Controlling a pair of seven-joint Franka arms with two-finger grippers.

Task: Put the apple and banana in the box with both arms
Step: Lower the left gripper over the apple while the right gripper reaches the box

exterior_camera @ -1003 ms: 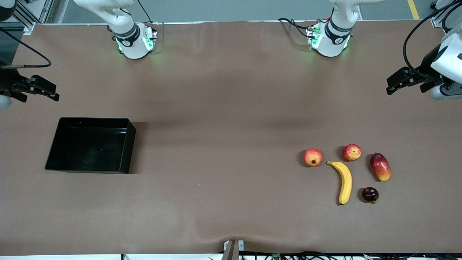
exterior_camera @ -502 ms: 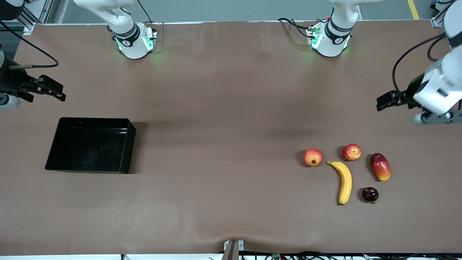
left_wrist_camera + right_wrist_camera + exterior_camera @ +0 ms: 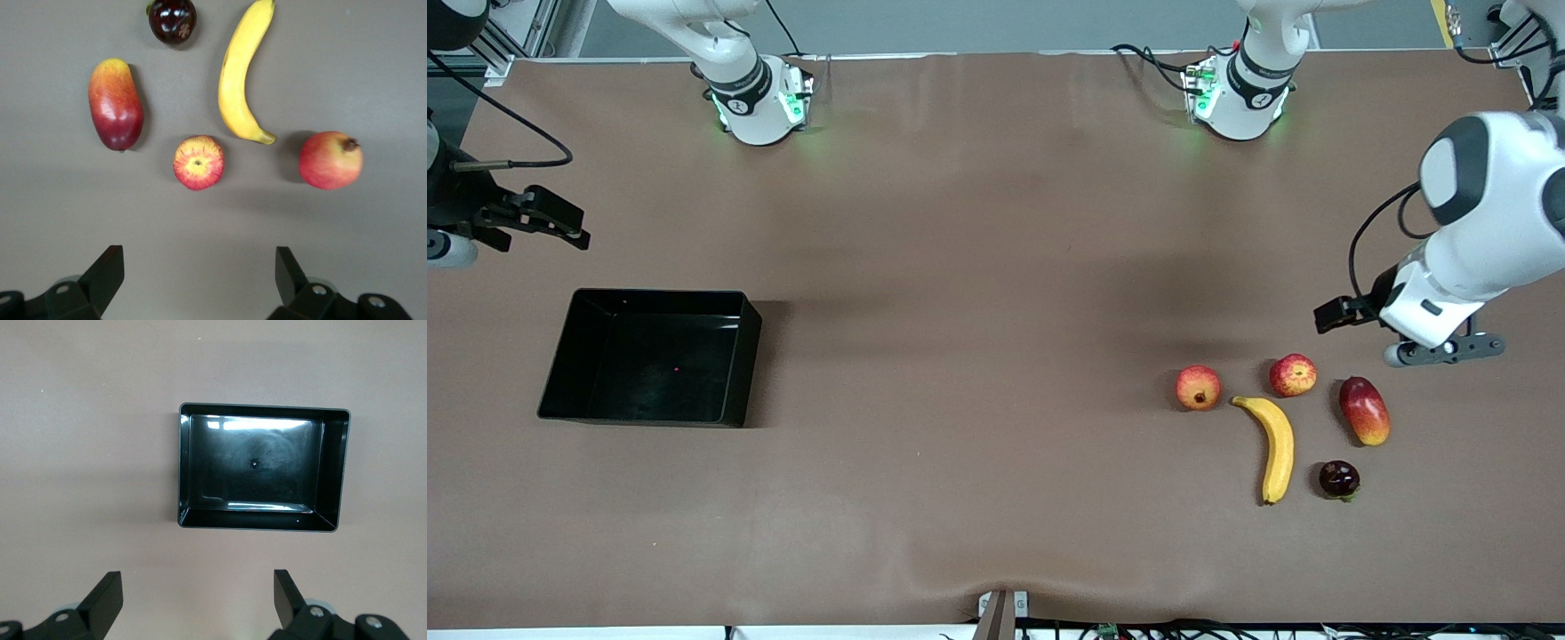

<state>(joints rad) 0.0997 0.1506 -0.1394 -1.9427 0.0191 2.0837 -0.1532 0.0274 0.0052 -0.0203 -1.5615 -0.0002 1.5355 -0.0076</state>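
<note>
Nearest the front edge, toward the left arm's end, lies the banana (image 3: 1277, 447), the apple (image 3: 1293, 374) just past its tip. Left gripper (image 3: 1334, 314) hovers over bare table beside the apple, jaws wide apart. Toward the right arm's end sits the box (image 3: 734, 356); right gripper (image 3: 560, 227) waits above, jaws apart.

A long oval red-and-yellow mango (image 3: 1364, 411) lies on the brown table covering (image 3: 978, 356), toward the left arm's end of the table. A round orange-red fruit with a dark crown-like end (image 3: 1198, 388), seemingly a pomegranate, sits well apart from the mango, toward the right arm's end and slightly farther from the front camera. A small, glossy, dark purple round fruit (image 3: 1339, 478) rests near the mango, nearer to the front camera.
</note>
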